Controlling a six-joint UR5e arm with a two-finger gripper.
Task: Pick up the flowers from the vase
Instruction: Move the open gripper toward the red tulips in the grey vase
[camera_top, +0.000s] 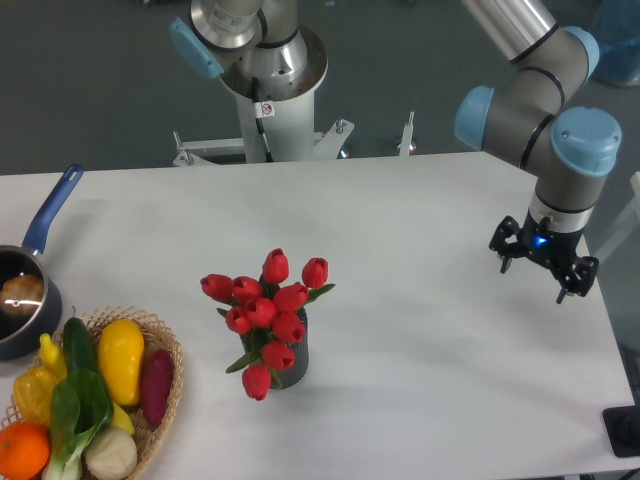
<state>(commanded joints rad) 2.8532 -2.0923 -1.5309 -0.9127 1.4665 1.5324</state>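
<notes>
The flowers (265, 305) are a bunch of red tulip buds with green leaves, standing in the vase (298, 358) at the middle front of the white table (420, 220). The vase is short, dark and ribbed, and the buds and leaves hide most of it. One bud hangs low over its front. My gripper (532, 280) is far to the right, near the table's right edge and above the surface. It points down with its two black fingers spread apart and nothing between them. It is well clear of the flowers.
A wicker basket (165, 345) of yellow, green, purple and orange vegetables sits at the front left corner. A dark saucepan (20, 300) with a blue handle is at the left edge. The robot's base (268, 70) stands behind the table.
</notes>
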